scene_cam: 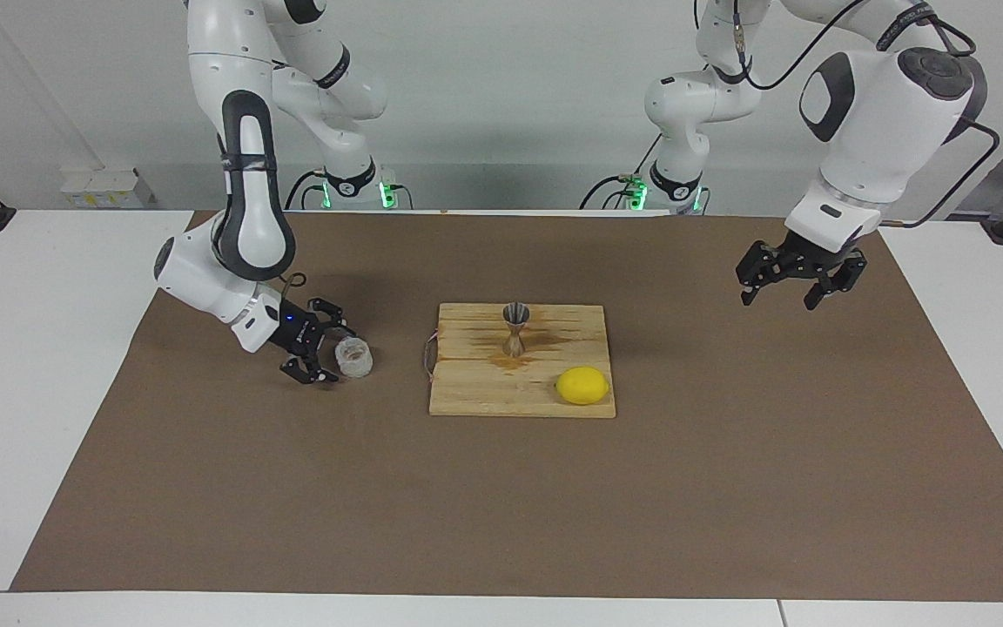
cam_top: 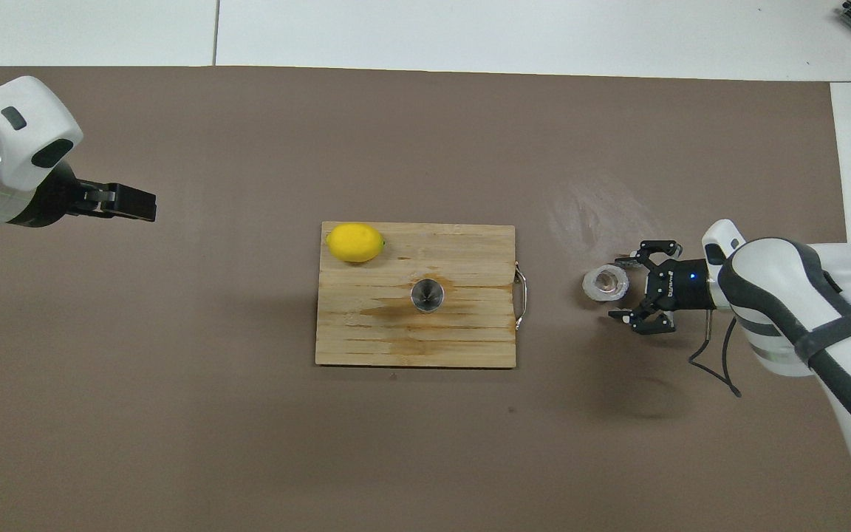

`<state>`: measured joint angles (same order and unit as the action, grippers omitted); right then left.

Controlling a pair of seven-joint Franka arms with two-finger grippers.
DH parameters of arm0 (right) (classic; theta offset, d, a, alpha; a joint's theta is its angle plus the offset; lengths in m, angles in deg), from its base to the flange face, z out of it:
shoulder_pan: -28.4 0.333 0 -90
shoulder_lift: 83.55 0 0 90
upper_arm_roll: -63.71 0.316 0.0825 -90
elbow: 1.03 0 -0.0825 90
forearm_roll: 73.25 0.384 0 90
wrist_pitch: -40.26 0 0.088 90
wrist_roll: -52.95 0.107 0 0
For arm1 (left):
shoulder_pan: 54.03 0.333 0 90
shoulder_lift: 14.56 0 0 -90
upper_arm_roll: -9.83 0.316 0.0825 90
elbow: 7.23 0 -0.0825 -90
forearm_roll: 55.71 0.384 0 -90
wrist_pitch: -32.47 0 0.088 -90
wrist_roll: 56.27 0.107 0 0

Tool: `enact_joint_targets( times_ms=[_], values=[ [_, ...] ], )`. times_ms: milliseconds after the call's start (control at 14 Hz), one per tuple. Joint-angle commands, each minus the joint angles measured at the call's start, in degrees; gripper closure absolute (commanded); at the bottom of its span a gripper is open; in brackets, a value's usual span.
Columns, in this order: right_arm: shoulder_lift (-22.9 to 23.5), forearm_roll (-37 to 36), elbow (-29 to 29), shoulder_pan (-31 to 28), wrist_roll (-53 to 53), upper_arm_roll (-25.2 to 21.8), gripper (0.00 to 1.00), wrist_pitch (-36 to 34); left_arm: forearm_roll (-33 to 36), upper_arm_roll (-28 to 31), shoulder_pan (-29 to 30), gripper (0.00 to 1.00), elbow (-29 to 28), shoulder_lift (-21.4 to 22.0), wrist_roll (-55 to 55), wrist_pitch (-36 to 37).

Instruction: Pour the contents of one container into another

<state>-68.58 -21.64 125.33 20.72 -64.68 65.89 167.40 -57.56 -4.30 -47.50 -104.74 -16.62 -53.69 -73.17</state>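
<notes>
Toward the right arm's end of the table from the wooden cutting board (scene_cam: 475,383), the clear textured glass cup (scene_cam: 353,358) is standing on the brown mat (scene_cam: 501,522), well apart from the board. The right gripper (scene_cam: 324,345) is reaching in low and sideways beside the cup, its fingers spread apart and bracketing the cup's wall on the side away from the board; no clamping is evident, so the grasp is judged not yet made. A sideways approach suits a pour, since it leaves the cup's mouth free and lets the wrist tip it later.

On the board, the metal jigger (scene_cam: 514,328) is standing upright near the middle, its open cone facing up to receive liquid, with darker wet-looking stains on the wood around it. A lemon (scene_cam: 582,385) is lying at the board's corner farther from the robots, toward the left arm's end.

Toward the left arm's end of the table from the board, the left gripper (scene_cam: 799,277) is waiting raised over the mat, fingers apart and holding nothing, clear of the pouring path.
</notes>
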Motion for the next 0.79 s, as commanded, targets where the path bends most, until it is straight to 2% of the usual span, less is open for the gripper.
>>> enact_joint_targets(
  times_ms=[0, 215, 286, 501, 716],
  values=[
    [0.94, 3.93, 0.46, -0.14, -3.74, 0.46, 0.00, 0.84, 0.27, 0.59, 0.16, 0.00, 0.30, 1.10, 3.23, 1.05],
    [1.03, 4.64, 0.46, 0.21, -3.74, 0.46, 0.00, 1.36, 0.54, 0.15, -0.20, 0.00, 2.58, 1.01, -5.78, 1.92],
    [1.03, 4.64, 0.46, 0.21, -4.18, 0.46, 0.00, 1.54, 0.71, -0.02, -0.28, 0.00, 2.76, 1.10, -7.91, 4.36],
    [1.03, 4.73, 0.46, 0.65, -4.97, 0.55, 0.00, 1.71, 2.54, -0.02, -0.37, 0.00, 2.85, 1.18, -6.80, 6.59],
    [1.03, 4.82, 0.46, 1.70, -4.80, 0.55, 0.00, 2.06, 5.37, -0.29, -0.02, 0.00, 7.32, 0.13, -3.63, 7.46]
  ],
)
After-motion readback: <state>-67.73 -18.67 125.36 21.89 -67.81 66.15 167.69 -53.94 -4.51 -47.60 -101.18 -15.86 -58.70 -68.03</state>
